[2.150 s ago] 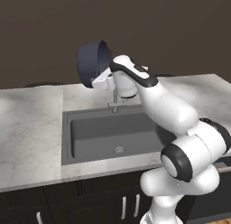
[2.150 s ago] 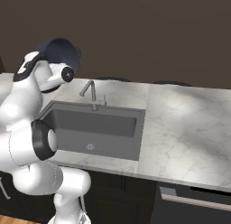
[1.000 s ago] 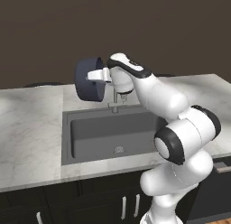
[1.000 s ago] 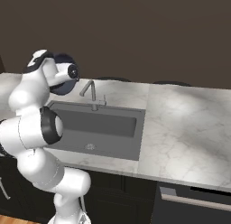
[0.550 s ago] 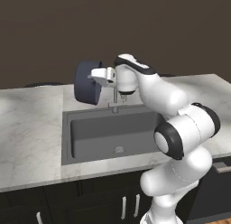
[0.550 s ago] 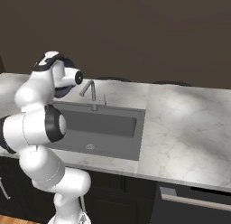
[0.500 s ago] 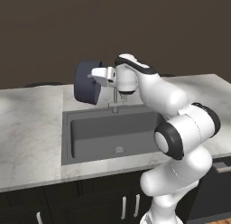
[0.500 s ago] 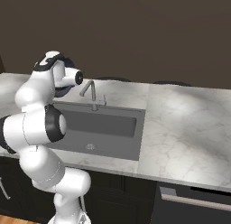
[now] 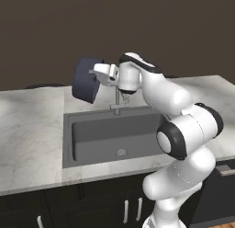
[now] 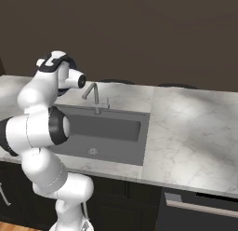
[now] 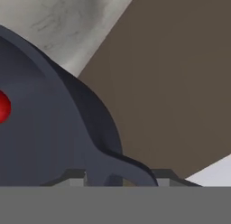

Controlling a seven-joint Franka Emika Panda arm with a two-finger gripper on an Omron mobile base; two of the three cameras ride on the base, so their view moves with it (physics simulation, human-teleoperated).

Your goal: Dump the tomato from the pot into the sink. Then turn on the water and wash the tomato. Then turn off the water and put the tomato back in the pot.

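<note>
marble surface [image 9: 32,126] spans the scene, with the dark sink [image 9: 114,137] sunk in its middle and a thin faucet [image 10: 93,96] at the basin's 12 o'clock rim. the pot [image 9: 86,80] hangs tipped on its side in the air above the sink's 10 o'clock corner, off the surface, its loop handle pinched in the pincer [image 9: 97,72]. the tomato [image 11: 3,106] sits inside the pot, at 9 o'clock in the hand view, against the dark inner wall.
</note>
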